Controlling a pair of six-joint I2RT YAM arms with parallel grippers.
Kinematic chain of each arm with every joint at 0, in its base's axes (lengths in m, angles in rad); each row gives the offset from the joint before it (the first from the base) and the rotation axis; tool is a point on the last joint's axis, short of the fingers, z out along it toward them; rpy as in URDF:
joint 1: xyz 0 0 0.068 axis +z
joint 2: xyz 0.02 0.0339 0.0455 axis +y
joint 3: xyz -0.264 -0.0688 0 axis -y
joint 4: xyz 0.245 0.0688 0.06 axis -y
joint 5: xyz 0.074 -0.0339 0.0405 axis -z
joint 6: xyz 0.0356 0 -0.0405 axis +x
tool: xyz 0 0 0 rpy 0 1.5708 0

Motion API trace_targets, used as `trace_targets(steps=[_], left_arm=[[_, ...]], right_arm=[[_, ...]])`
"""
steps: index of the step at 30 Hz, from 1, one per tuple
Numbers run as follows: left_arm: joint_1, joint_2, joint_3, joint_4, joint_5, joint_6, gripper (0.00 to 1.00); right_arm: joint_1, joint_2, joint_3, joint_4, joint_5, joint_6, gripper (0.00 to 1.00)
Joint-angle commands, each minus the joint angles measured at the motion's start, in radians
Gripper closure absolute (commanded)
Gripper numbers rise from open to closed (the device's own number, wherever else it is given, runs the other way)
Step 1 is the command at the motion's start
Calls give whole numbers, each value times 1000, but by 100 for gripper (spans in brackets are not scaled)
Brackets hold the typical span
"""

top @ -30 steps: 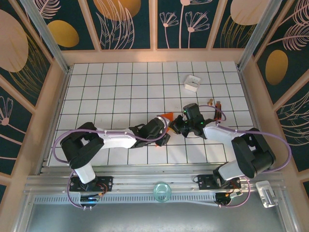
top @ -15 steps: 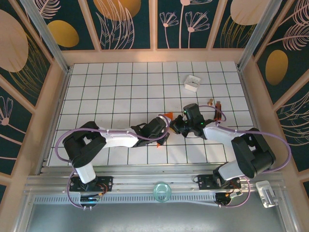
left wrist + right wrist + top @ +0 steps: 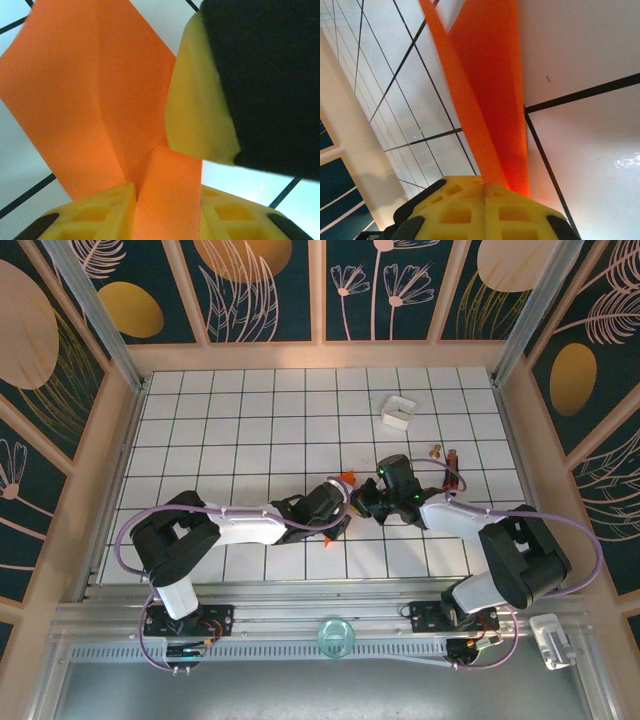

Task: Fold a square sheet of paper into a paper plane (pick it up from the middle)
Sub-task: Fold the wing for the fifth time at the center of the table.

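Here, creased paper [image 3: 490, 100] (in right gripper [image 3: 485, 189])

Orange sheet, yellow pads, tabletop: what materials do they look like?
Orange sheet: thin paper, matte; it holds sharp creases and bends freely.
Pads on the right end effector: likely moulded or printed plastic or rubber, matte yellow, with open cells.
Tabletop: smooth, glossy white panel with black grid lines; glare patches show. Material unclear.

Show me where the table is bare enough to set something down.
Widest bare patch: the far-left tiles of the table, between the left wall and the small white box. Crowded: the middle, where the left gripper and right gripper meet at the orange paper. Tight: right edge, by small brown items.
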Motion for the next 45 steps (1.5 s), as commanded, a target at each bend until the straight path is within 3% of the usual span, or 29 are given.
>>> trace_targets(steps=[1, 19, 31, 37, 45], left_arm=[[-1, 18, 19, -16, -17, 10, 69], [-2, -16, -19, 10, -24, -32, 96], [-1, -45, -94, 107, 38, -86, 100], [17, -86, -129, 177, 134, -145, 100], [87, -70, -188, 343, 365, -324, 100]], right_arm=[[13, -18, -15, 17, -11, 17, 100], [11, -12, -26, 21, -1, 11, 99], [-35, -105, 15, -48, 20, -89, 71], [-92, -159, 34, -155, 67, -195, 70], [-136, -159, 70, -234, 89, -410, 69]])
